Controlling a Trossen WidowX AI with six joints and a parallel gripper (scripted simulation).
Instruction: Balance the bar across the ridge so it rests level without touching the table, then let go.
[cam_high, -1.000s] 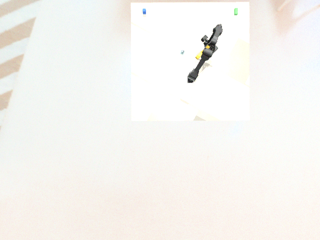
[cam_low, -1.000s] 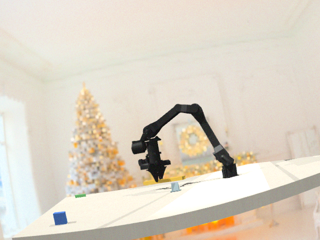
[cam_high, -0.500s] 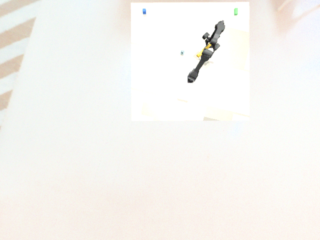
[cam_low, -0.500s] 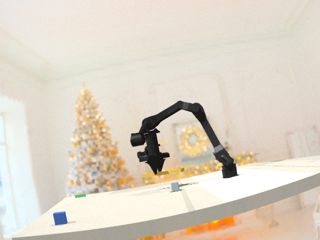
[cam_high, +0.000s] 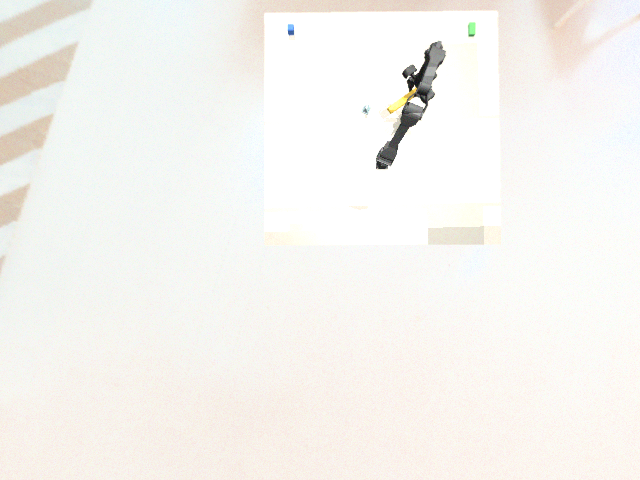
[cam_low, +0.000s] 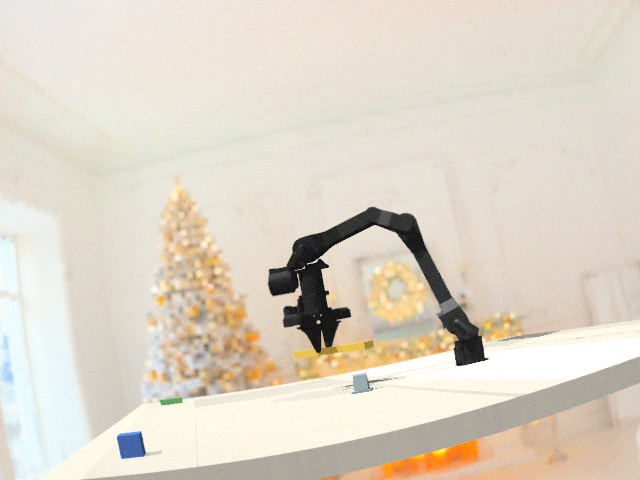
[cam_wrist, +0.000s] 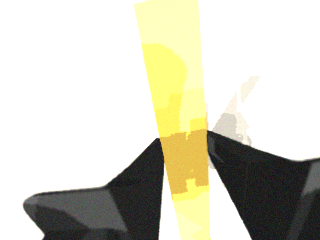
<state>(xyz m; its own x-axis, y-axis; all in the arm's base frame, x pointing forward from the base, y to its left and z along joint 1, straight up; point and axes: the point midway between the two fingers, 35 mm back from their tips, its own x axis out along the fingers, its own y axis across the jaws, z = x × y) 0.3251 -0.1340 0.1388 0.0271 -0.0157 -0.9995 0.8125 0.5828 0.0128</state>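
Fingers (cam_low: 312, 335) of the gripper (cam_high: 421, 88) (cam_low: 323, 349) (cam_wrist: 184, 137) are drawn in narrow, their dark tips pressing the bar (cam_high: 401, 101) (cam_low: 347, 347) (cam_wrist: 175, 100) from both sides. The bar runs lengthwise between them, and in the exterior view a length sticks out past either side of the grip. It is held up off the bench (cam_high: 320, 155) (cam_low: 310, 434), apart from the ridge (cam_high: 366, 109) (cam_low: 361, 382). Straight, slim and yellow, it shows pale patches and a deeper amber band at the fingers in the wrist view. Whether it is truly level I cannot tell.

Seen from above, the bar slants toward the bench's top right corner; its far end is hidden under the arm (cam_high: 400, 135) (cam_low: 351, 224). The small grey-blue ridge stands upright on the bench, a little off centre toward the top left corner, near the bar's visible end. The arm reaches over from its base (cam_low: 469, 351), below the bench's centre in the top view. Farther off, a blue block (cam_high: 291, 29) (cam_low: 131, 445) sits near the top left corner and a green block (cam_high: 471, 28) (cam_low: 171, 400) near the top right, both close to the top edge.
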